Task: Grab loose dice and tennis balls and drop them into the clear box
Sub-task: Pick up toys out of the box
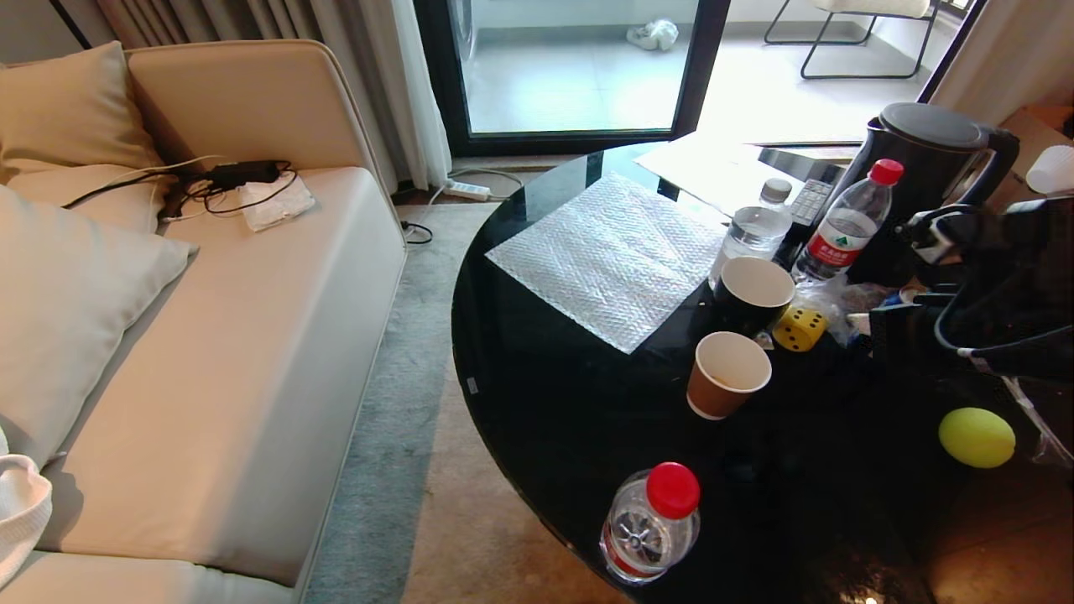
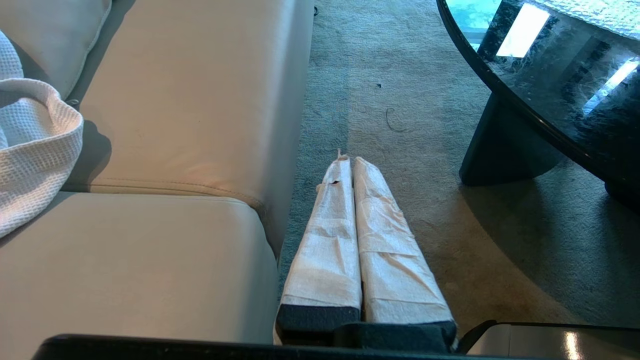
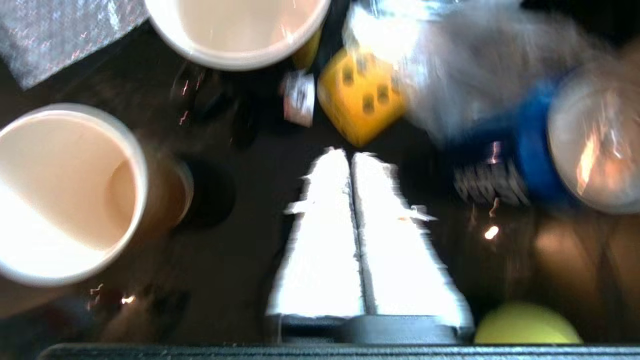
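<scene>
A yellow die (image 1: 800,328) with dark dots lies on the round black table (image 1: 545,403), just right of a black paper cup (image 1: 753,294). A yellow-green tennis ball (image 1: 977,437) rests near the table's right side. My right arm (image 1: 973,310) hangs over the table's right part. In the right wrist view my right gripper (image 3: 350,152) is shut and empty, pointing down, its tips just short of the yellow die (image 3: 361,95); the tennis ball (image 3: 525,325) sits by its base. My left gripper (image 2: 350,159) is parked, shut, over the carpet. The clear box is out of view.
A brown paper cup (image 1: 728,373), two water bottles (image 1: 843,222) (image 1: 755,231) (image 1: 650,524), a black kettle (image 1: 931,168) and crumpled plastic (image 1: 839,302) crowd the die. A bubble-wrap sheet (image 1: 612,256) lies further back. A beige sofa (image 1: 252,335) stands left.
</scene>
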You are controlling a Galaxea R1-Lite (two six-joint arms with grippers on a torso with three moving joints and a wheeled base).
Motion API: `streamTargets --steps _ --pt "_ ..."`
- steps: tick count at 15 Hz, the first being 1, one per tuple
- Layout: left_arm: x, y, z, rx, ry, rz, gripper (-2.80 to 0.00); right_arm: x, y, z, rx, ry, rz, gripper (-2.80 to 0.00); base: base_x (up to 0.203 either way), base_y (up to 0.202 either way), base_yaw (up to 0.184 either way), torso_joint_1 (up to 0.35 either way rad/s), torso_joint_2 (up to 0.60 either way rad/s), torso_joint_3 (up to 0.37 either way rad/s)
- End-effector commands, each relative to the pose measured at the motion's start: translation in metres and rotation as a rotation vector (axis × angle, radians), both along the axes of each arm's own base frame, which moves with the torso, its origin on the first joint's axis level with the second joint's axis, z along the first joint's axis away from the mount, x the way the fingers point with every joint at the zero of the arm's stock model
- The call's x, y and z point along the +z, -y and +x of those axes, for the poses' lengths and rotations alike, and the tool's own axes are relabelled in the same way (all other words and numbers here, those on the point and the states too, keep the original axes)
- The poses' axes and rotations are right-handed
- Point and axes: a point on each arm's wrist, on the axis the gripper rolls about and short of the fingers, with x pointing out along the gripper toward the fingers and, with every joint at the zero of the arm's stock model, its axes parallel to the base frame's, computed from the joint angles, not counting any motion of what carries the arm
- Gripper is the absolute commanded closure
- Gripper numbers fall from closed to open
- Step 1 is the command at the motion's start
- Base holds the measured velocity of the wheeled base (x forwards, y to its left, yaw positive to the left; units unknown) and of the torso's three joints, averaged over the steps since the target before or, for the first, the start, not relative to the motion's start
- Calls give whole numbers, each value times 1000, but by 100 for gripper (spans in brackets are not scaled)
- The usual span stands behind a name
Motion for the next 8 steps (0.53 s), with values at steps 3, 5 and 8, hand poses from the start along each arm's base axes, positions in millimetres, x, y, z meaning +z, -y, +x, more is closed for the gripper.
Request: streamTargets --steps 3,5,8 --pt "0 0 0 0 0 -1 0 -22 -2 35 32 -27 -68 -280 0 0 0 0 0 0" --pt "0 0 0 0 0 -1 0 -23 0 42 43 -15 -103 -280 0 0 0 0 0 0" --pt "0 0 0 0 0 -1 0 -25 19 49 16 -12 -153 -280 0 0 0 0 0 0"
